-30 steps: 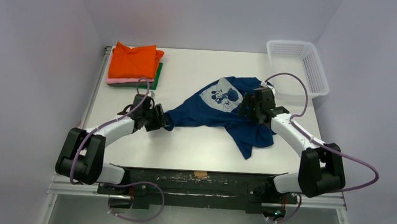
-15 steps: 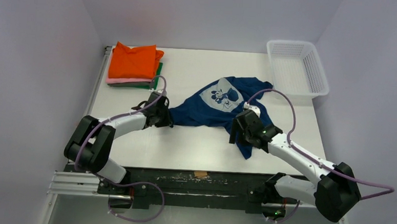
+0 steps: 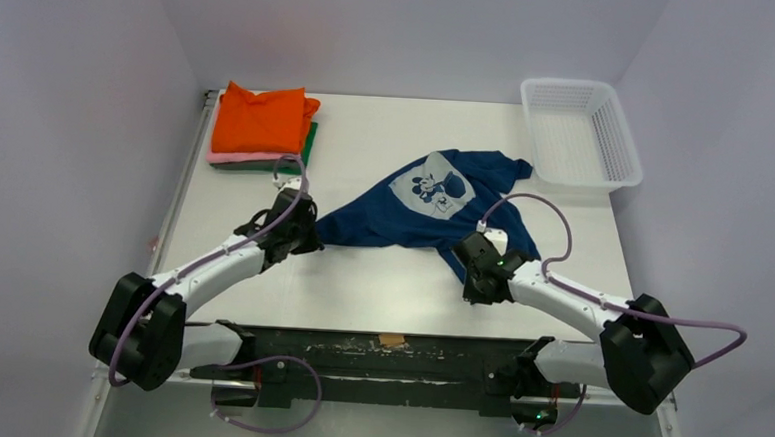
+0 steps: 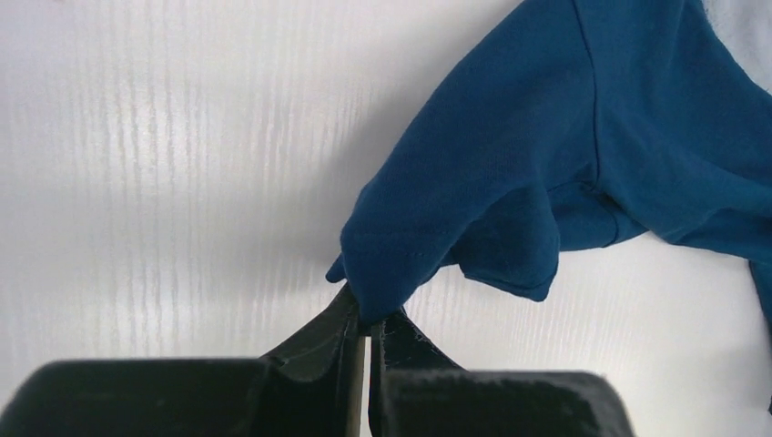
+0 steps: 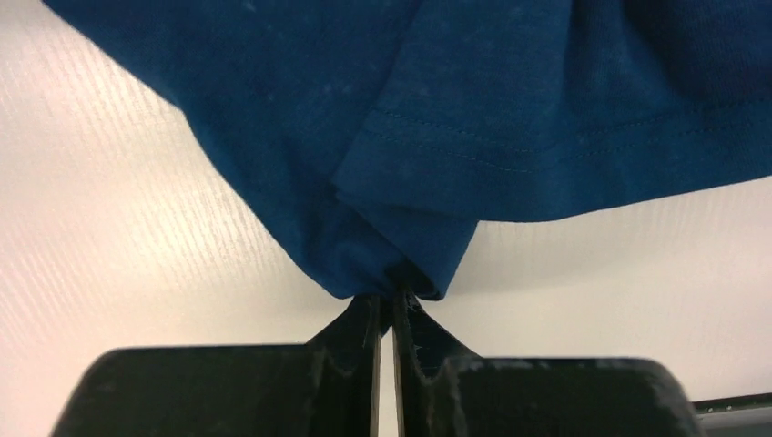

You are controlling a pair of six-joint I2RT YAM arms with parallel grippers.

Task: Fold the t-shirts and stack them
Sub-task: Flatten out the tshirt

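A navy blue t-shirt [image 3: 424, 205] with a pale cartoon print lies crumpled mid-table. My left gripper [image 3: 307, 236] is shut on its left tip; in the left wrist view the cloth [image 4: 510, 173] bunches out of the pinched fingertips [image 4: 350, 319]. My right gripper [image 3: 476, 273] is shut on the shirt's near right corner, where the hem [image 5: 437, 155] gathers into the closed jaws. A folded stack sits at the far left: an orange t-shirt [image 3: 262, 119] on top, a pink one [image 3: 229, 155] under it, a dark green one [image 3: 309, 146] at the bottom.
A white mesh basket [image 3: 578, 133] stands at the far right corner, just beyond the navy shirt's sleeve. The white tabletop [image 3: 380, 283] lies bare between the arms. A black rail [image 3: 386, 354] runs along the near edge.
The right arm swung from the shirt's upper right part down to its near corner and shut on it. The left gripper closed on the left tip, now drawn slightly left.
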